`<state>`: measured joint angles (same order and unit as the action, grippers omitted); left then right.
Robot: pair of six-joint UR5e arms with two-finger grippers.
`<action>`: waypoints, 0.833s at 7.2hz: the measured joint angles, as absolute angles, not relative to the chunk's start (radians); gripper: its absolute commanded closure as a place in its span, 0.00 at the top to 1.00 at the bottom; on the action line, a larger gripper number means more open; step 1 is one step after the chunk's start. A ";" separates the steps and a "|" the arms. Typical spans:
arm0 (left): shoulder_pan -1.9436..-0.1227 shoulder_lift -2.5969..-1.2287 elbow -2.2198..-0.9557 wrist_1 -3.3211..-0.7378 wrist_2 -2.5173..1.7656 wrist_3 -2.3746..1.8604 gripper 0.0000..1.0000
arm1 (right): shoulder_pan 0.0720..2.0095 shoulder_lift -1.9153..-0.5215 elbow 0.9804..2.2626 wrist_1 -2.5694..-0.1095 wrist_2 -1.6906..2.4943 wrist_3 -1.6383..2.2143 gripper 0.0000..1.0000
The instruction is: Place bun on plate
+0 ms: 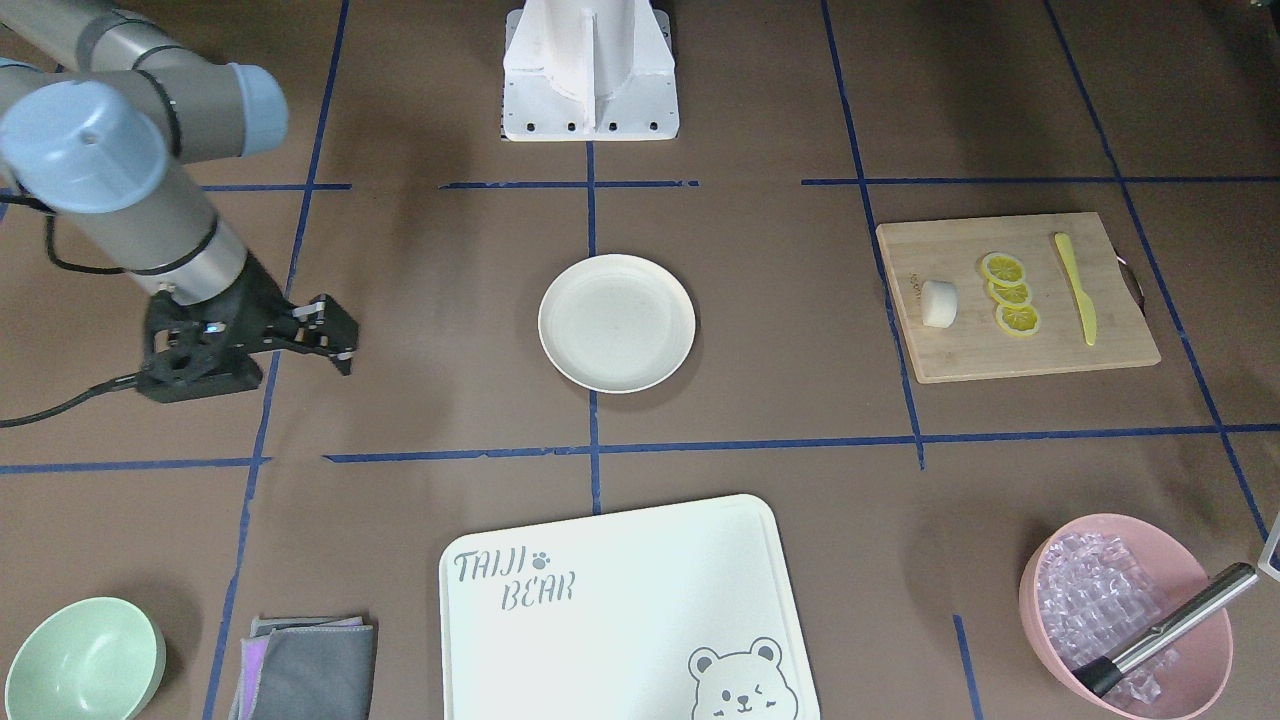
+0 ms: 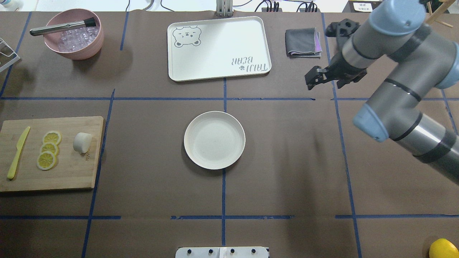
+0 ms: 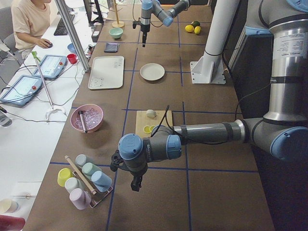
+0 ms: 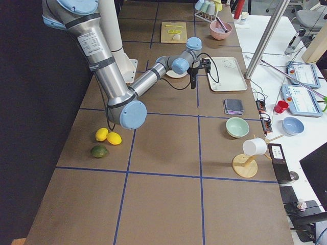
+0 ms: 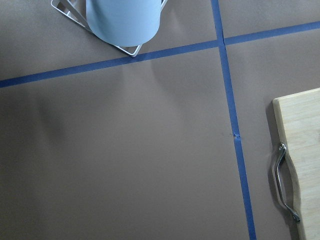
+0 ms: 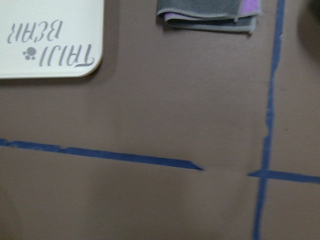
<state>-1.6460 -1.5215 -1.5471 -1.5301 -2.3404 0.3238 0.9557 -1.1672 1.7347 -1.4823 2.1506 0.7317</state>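
Note:
The small white bun (image 1: pixel 939 303) (image 2: pixel 82 142) lies on a wooden cutting board (image 2: pixel 71 172), beside three lemon slices (image 2: pixel 49 148). At the table's middle sits the round cream plate (image 1: pixel 617 322) (image 2: pixel 214 139) with nothing on it. My right gripper (image 1: pixel 338 335) (image 2: pixel 311 77) hovers open and holds nothing, well off to the plate's side near the grey cloth. Only the exterior left view shows my left gripper (image 3: pixel 136 183), pointing down past the board's outer end; I cannot tell its state. The left wrist view shows the board's handle (image 5: pixel 284 182).
A yellow knife (image 2: pixel 18 152) lies on the board. A bear-printed white board (image 2: pixel 218 48), a pink bowl of ice with a metal tool (image 2: pixel 73 34), a folded cloth (image 2: pixel 303 43), a mint bowl (image 1: pixel 85 660) and a cup rack (image 5: pixel 124 20) ring the table.

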 measured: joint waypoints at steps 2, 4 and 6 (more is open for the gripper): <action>-1.644 -1.528 -1.549 -1.529 -2.337 0.319 1.00 | 1.168 -1.339 1.738 -1.493 2.230 0.352 0.99; -1.644 -1.533 -1.550 -1.530 -2.338 0.314 1.00 | 1.371 -1.509 1.752 -1.494 2.289 0.048 0.99; -1.644 -1.535 -1.548 -1.567 -2.338 0.314 1.00 | 1.523 -1.641 1.743 -1.500 2.302 -0.151 0.99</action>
<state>-1.6443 -1.5348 -1.5479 -1.5672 -2.3385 0.3143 1.5228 -1.6415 1.7434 -1.5003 2.3017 -0.1506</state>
